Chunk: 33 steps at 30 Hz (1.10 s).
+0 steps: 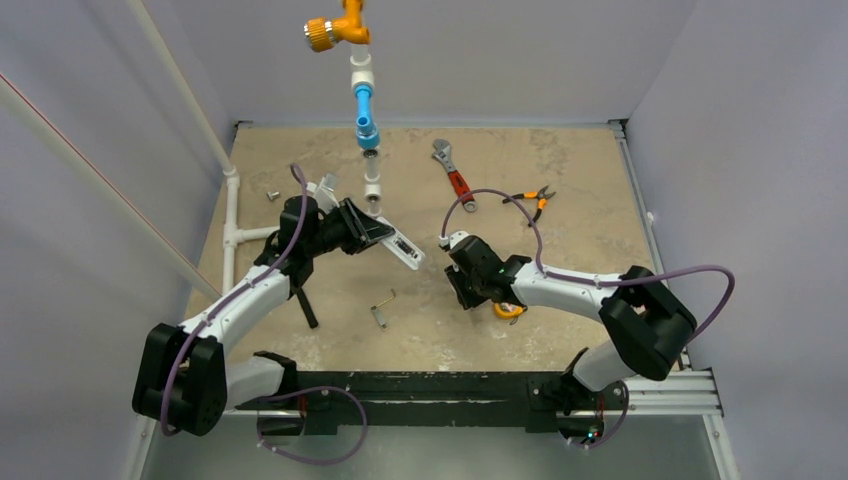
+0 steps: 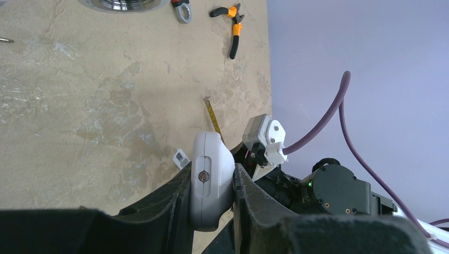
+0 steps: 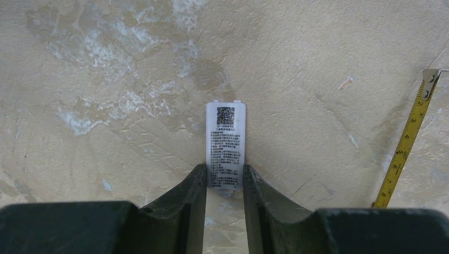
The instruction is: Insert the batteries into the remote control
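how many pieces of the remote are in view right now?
2. The remote body is clamped in the left gripper; the battery cover sits between the right gripper fingers. The arms could hide more.

Remote control (image 2: 212,159) edge-on from the left wrist, its face out of sight, lower end buried between left pincer (image 2: 212,177) fingers. Steel ring (image 2: 122,4) cut by the top edge. Print on the white cover (image 3: 225,143) too small to read; whether right pincer (image 3: 225,174) grips or merely flanks it, unclear. Tape measure (image 3: 406,135) near end hidden behind that pincer's body.
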Motion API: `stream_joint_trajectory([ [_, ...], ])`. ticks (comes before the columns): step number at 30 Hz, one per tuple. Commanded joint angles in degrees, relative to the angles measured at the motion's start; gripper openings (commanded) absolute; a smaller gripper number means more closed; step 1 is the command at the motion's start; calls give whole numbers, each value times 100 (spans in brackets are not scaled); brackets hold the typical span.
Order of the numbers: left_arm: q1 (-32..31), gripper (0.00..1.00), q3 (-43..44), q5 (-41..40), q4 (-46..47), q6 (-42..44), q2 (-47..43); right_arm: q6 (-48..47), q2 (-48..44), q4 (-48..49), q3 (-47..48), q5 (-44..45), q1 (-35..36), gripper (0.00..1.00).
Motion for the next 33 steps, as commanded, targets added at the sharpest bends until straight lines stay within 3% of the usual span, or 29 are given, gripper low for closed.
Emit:
stream_joint_trajectory([
  [1, 48, 0, 113, 112, 380, -61, 14, 13, 78, -82, 138, 23, 44, 24],
  [5, 47, 0, 113, 129, 442, -89, 64, -176, -9, 24, 158, -309, 44, 20],
  [14, 45, 0, 138, 219, 737, -254, 204, -189, -741, -21, 250, -172, 46, 19],
  [23, 45, 0, 156, 232, 855, -284, 296, -640, -1295, -629, 732, 410, 44, 20],
  [33, -13, 0, 125, 330, 990, -315, 345, -1061, -1887, -1102, 1396, -37, 43, 19],
])
